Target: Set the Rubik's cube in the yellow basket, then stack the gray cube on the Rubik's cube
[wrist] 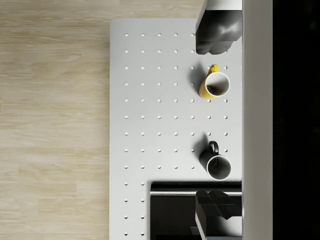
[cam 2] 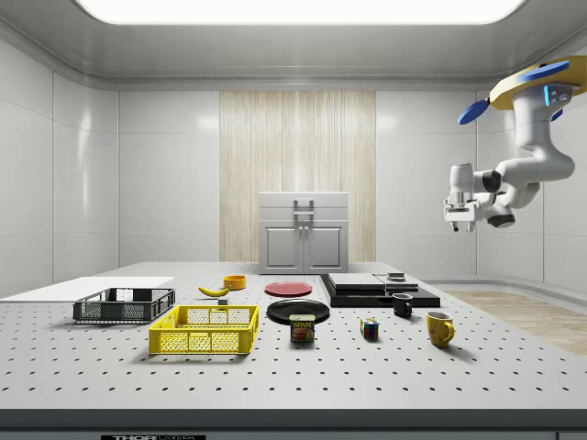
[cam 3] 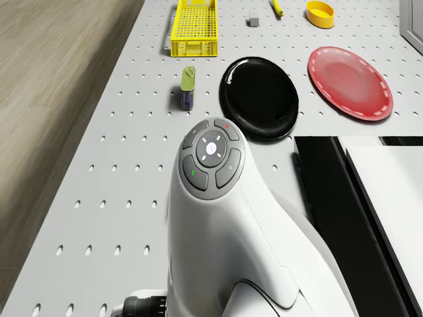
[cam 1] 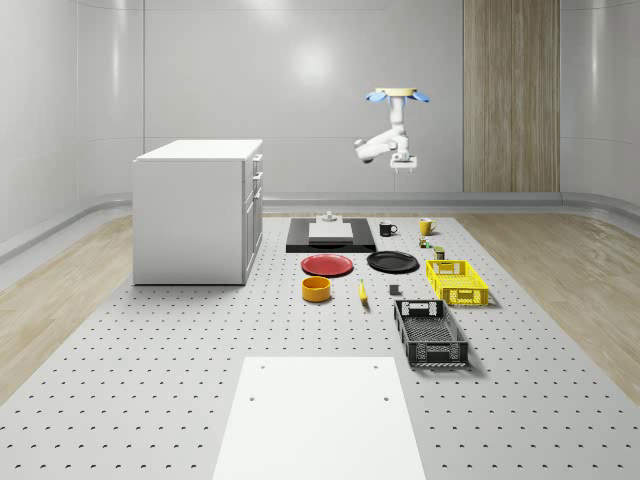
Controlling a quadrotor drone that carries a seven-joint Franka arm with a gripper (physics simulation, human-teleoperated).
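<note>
1. The drone [cam 1: 401, 95] is hovering high over the far end of the table [cam 1: 150, 370], and its gripper [cam 2: 459, 222] is hanging wide open, holding nothing.
2. The little Rubik's cube [cam 2: 370, 329] is sitting on the table, at about 3 o'clock from the yellow basket [cam 2: 204, 330] in the side view.
3. The basket is looking like plastic netting.
4. The table is showing rows of small holes, with wooden floor around it.
</note>
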